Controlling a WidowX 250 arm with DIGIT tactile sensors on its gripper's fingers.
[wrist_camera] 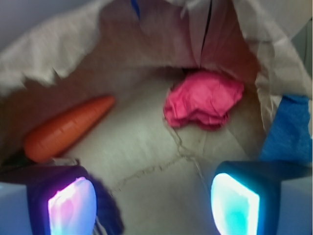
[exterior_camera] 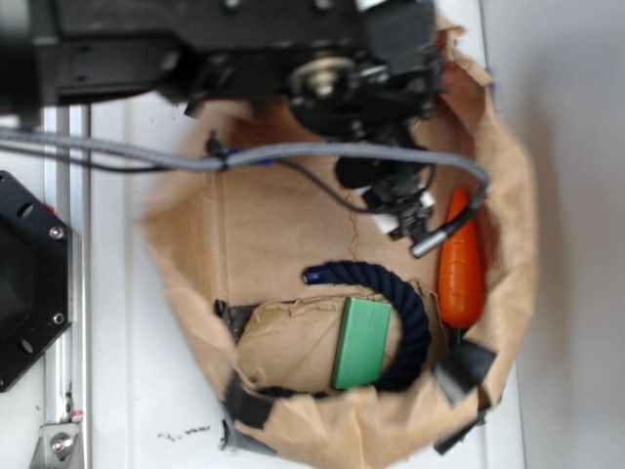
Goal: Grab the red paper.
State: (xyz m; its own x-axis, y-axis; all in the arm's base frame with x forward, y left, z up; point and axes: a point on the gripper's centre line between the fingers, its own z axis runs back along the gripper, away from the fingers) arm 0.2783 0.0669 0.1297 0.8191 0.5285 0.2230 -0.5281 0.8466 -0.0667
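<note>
In the exterior view, the robot arm reaches down from the top of the frame into a wide brown paper bag that lies open on the white table. The pincer hangs low inside the bag, partly hidden under the arm's dark body and a grey cable, so its jaws cannot be read from here. Near it, against the bag's right wall, lies an orange carrot toy; lower down sit a dark blue rope curled in an arc and a green block inside that arc. The red paper is not visible in this view; the arm seems to cover it. In the wrist view, the red paper shows plainly: a crumpled pinkish-red wad resting on the bag's floor close to the far wall, upper right of centre. The two glowing fingertips of the pincer sit at the bottom corners, spread wide apart with nothing between them, so the pincer is released and empty. The paper lies ahead of the pincer and nearer the right-hand finger's line than the left, apart from both. The carrot toy lies off to the left, well apart from the paper. By this showing the grab is not yet done: the approach into the bag is made, and what remains is likely to advance and shift toward the wad, then clench on it.
</note>
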